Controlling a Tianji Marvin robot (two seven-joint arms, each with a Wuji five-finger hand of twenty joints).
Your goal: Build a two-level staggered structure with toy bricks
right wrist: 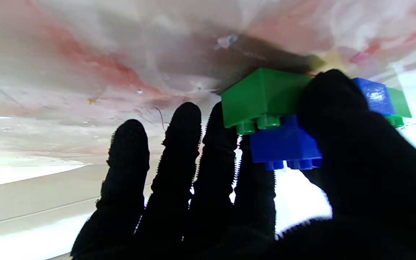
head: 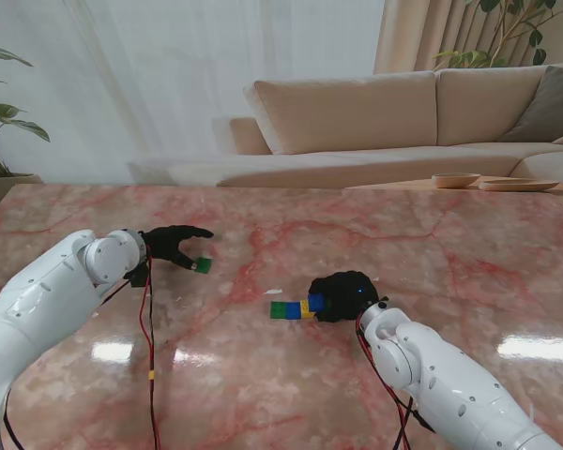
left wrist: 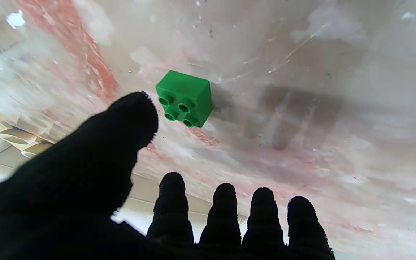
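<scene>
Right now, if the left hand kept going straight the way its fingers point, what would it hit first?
Most likely the loose green brick, which sits just ahead of the left hand. Nothing lies between them on the table, though the exact gap is hard to judge.

Beige sofa [head: 375, 117] behind pink marble table [head: 469, 253]; sheer white curtains [head: 150, 66]; leafy plants [head: 0, 131] at sides.

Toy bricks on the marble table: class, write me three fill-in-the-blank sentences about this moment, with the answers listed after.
1. The loose brick by the left hand is coloured ____.
2. That brick shows ____ studs.
3. In the right hand's structure, the brick pressed onto the green ones is ____.

Missing words: green; four; blue
</scene>
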